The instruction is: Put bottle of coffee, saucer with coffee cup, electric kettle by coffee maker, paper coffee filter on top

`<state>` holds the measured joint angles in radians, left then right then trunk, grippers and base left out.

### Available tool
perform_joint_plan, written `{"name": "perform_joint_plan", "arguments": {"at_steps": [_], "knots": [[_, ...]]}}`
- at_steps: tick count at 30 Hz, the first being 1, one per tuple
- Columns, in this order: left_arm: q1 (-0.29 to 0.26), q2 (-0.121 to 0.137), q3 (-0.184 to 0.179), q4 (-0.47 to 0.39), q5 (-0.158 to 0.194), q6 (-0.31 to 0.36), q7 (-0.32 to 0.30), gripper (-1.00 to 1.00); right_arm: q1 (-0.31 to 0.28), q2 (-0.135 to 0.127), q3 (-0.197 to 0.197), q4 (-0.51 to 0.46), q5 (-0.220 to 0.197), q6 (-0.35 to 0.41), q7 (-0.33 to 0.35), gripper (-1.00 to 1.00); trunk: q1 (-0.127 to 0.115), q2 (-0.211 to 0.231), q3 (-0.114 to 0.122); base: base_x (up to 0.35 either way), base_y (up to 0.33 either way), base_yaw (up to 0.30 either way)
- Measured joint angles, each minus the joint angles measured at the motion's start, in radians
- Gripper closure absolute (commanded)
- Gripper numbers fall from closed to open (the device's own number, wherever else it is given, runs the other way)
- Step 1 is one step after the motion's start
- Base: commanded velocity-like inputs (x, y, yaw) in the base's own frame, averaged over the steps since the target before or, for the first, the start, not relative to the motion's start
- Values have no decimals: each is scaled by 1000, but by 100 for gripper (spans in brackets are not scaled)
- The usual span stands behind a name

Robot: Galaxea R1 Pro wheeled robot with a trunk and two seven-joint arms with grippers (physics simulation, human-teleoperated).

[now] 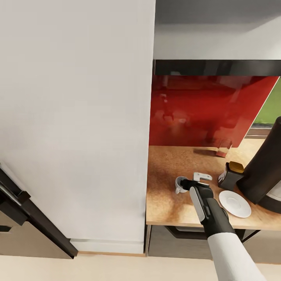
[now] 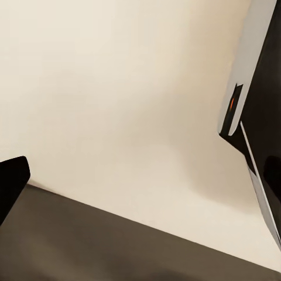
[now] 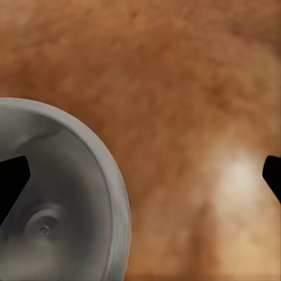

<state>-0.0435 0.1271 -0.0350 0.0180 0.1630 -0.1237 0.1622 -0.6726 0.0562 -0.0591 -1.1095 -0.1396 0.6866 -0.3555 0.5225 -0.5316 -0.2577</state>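
Red glossy wall panelling (image 1: 203, 111) backs the kitchen countertop (image 1: 171, 164), a speckled tan worktop that runs right from a tall white cabinet side (image 1: 78, 117), with a thin black shelf (image 1: 218, 67) fixed above it. On the worktop's right end stands the coffee maker (image 1: 265, 168), its dark body cut off by the picture's edge. Just to its left sits the bottle of coffee (image 1: 231, 175), dark with a tan-gold cap, touching or nearly touching the machine. The saucer (image 1: 235, 203) lies white and bare in front of the bottle, near the counter's front edge. Further left stands the coffee cup (image 1: 181, 184), upright, apart from the saucer. A small pale angular piece (image 1: 203, 176) lies just behind the arm's tip; it may be the paper filter, though the view is too coarse to be sure.

The right arm reaches over the counter with the right gripper (image 1: 189, 184) at the cup. In the right wrist view the cup (image 3: 64, 199) shows its grey hollow from above, one dark fingertip (image 3: 13, 178) over its inside and the other at the far edge of the picture, so the claw stands wide and holds nothing.

From the left wrist camera, one dark fingertip (image 2: 12, 181) shows against a cream surface (image 2: 117, 88) and a dark band (image 2: 117, 246); how that claw stands cannot be told.
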Motion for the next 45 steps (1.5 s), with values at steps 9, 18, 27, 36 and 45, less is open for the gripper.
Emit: {"name": "perform_joint_plan", "arguments": {"at_steps": [9, 18, 27, 36, 45], "knots": [[0, 0, 0, 0, 0, 0, 0, -100, 0, 0, 0, 1, 0, 1, 0, -100, 0, 0, 0, 0, 0, 0], [0, 0, 0, 0, 0, 0, 0, -100, 0, 0, 0, 1, 1, 2, 0, -100, 0, 0, 0, 0, 0, 0], [0, 0, 0, 0, 0, 0, 0, -100, 0, 0, 0, 2, -1, 1, 0, 100, 0, 0, 0, 0, 0, 0], [0, 0, 0, 0, 0, 0, 0, -100, -1, 1, 0, -8, 16, 4, 1, 100, 0, 0, 0, 0, 0, 0], [0, 0, 0, 0, 0, -1, 0, -100, -1, 1, 0, -9, 13, 5, 1, 100, 0, 0, 0, 0, 0, 0]]}}
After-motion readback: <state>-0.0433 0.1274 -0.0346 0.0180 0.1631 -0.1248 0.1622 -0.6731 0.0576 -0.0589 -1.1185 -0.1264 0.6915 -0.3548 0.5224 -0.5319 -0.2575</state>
